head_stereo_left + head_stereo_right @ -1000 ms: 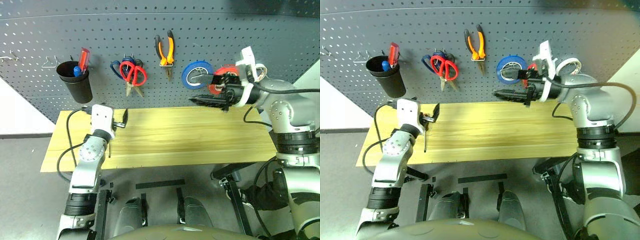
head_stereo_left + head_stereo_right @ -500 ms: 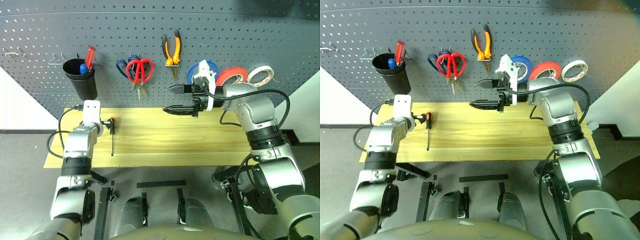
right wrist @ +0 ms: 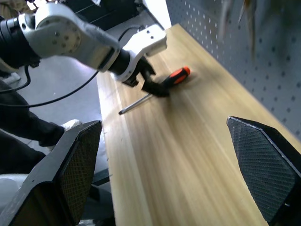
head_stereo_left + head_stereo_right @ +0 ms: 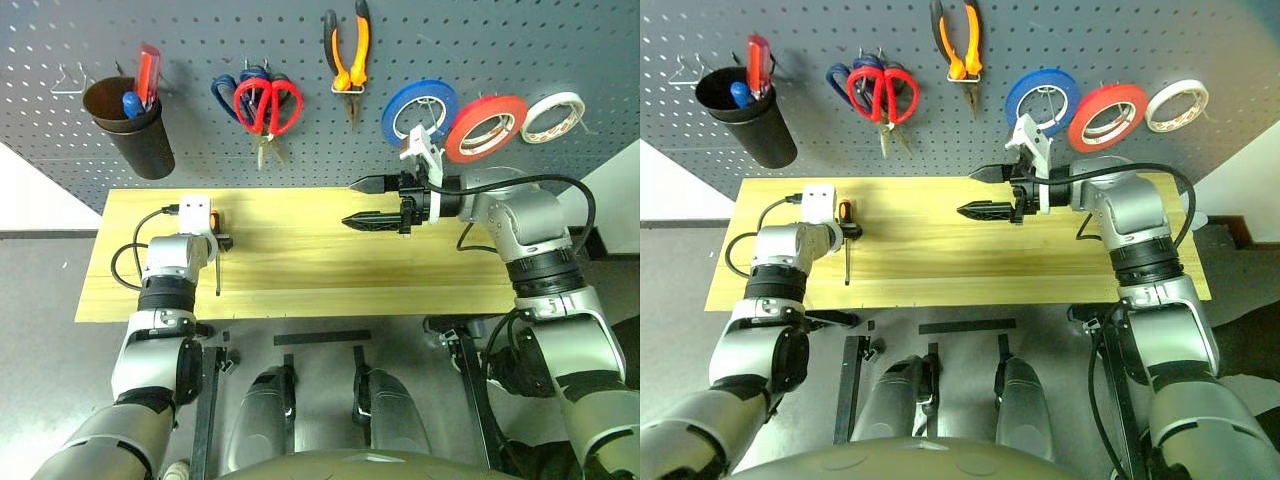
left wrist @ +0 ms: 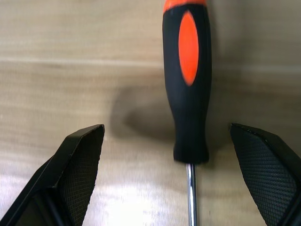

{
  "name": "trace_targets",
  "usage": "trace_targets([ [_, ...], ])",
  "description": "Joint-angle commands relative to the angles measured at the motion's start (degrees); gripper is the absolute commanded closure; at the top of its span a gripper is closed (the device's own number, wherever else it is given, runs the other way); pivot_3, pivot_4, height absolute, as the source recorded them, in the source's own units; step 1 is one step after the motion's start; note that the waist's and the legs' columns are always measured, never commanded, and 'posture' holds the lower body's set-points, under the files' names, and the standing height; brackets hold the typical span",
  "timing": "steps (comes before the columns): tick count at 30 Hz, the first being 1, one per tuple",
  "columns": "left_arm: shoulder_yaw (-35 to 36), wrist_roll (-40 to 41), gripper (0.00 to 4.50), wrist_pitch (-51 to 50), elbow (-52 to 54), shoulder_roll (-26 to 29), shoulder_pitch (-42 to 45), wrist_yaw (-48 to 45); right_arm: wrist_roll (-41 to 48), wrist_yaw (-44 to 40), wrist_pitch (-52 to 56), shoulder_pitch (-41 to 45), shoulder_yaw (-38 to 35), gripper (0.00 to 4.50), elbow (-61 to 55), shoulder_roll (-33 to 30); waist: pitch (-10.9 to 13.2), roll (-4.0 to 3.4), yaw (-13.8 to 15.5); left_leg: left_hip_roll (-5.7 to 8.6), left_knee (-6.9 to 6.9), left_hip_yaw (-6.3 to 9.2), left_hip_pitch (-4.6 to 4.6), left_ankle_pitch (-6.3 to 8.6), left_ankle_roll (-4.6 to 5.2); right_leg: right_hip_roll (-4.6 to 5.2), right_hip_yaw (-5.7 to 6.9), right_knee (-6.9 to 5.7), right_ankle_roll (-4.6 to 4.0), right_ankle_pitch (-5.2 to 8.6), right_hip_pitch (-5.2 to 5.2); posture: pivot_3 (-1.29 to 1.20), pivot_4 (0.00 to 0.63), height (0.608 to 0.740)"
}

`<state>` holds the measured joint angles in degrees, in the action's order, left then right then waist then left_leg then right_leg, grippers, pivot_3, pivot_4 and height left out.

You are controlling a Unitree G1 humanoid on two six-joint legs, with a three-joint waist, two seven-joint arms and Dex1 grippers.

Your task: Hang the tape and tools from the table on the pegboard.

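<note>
The light wood table (image 4: pixel 400 270) carries one orange-and-black screwdriver (image 4: pixel 217 262).

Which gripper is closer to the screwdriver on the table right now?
Left. The left gripper sits right over the screwdriver, open fingers either side of its handle. The right gripper hangs open above mid-table, well away.
</note>
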<state>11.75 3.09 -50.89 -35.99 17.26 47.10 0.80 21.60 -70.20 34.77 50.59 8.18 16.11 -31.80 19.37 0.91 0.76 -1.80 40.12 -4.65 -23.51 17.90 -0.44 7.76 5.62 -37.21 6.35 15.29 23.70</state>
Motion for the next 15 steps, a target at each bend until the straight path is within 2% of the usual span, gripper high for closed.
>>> trace_targets([
  [1, 0.1, 0.1, 0.03, -0.1, -2.7, -0.3, -0.2, 0.5, 1.3, -0.1, 1.0, -0.6, -1.8, 0.0, -3.7, -1.2, 0.4, -0.04, 0.0, 0.0, 0.01, -0.01, 0.0, 0.0, 0.0, 0.01, 0.0, 0.0, 0.0, 0.0, 0.0, 0.03, 0.421, 0.732],
  [4, 1.0, 0.7, 0.03, -1.2, -3.1, -0.7, 0.1, 1.0, 1.4, -0.1, 1.6, -1.4, -1.9, 0.0, -4.8, -1.7, 0.6, -0.16, -0.1, 0.0, 0.0, -0.01, 0.01, 0.0, 0.0, 0.02, 0.0, 0.0, 0.0, 0.0, 0.0, 0.03, 0.42, 0.732],
  [7, 1.5, 1.3, 0.62, -2.6, -1.4, -1.2, -0.4, 1.0, 1.0, -0.2, 1.4, -1.8, -2.0, 0.0, -5.1, -2.2, 0.6, -0.16, -0.1, -0.01, 0.0, -0.01, 0.01, 0.0, 0.0, 0.01, 0.0, 0.0, 0.0, 0.0, 0.0, 0.03, 0.413, 0.732],
  [15, 2.4, 1.8, 3.29, -5.0, 3.0, -1.5, -3.2, 1.8, 0.6, -0.2, 0.2, -1.6, -2.1, 0.0, -3.9, -2.7, 0.6, -0.15, -0.3, -0.02, -0.02, -0.03, 0.02, 0.0, 0.0, 0.01, -0.01, 0.02, 0.0, 0.0, 0.01, 0.03, 0.405, 0.732],
])
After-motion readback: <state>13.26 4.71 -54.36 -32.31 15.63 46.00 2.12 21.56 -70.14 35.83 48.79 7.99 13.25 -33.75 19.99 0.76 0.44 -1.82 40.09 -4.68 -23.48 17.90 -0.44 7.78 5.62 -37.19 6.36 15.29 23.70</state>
